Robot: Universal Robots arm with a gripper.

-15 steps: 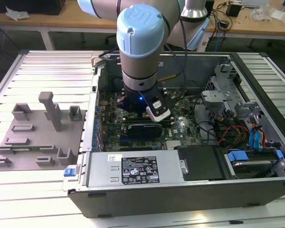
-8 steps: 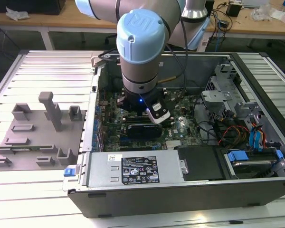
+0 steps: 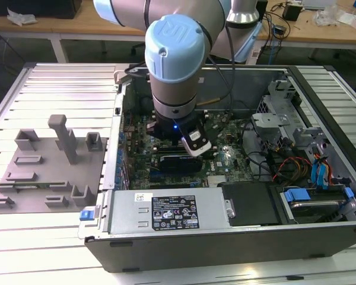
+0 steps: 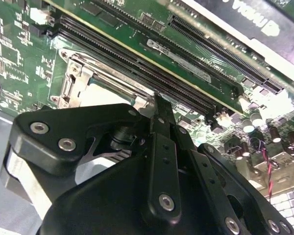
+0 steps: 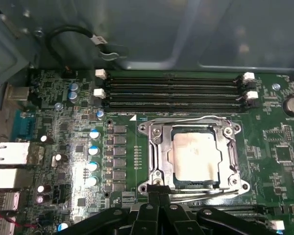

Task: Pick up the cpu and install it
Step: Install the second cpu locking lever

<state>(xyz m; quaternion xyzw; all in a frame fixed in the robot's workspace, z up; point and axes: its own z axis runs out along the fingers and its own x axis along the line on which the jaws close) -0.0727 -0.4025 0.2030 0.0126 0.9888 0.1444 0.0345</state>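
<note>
The pale silver-topped square cpu (image 5: 193, 157) lay seated in its metal-framed socket (image 5: 152, 159) just ahead of my black tool (image 5: 159, 198), so it needed no carrying. My tool hung low over the green motherboard (image 5: 63, 83), fingers drawn together, clenched on nothing.

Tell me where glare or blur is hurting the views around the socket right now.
In the first wrist view the cpu sits sharp in the socket frame, its pale top smudgy but not blown out. In the second wrist view the cpu's top washes out white and the gripper body blocks much of it. In the exterior view the arm shadows the motherboard.
</note>
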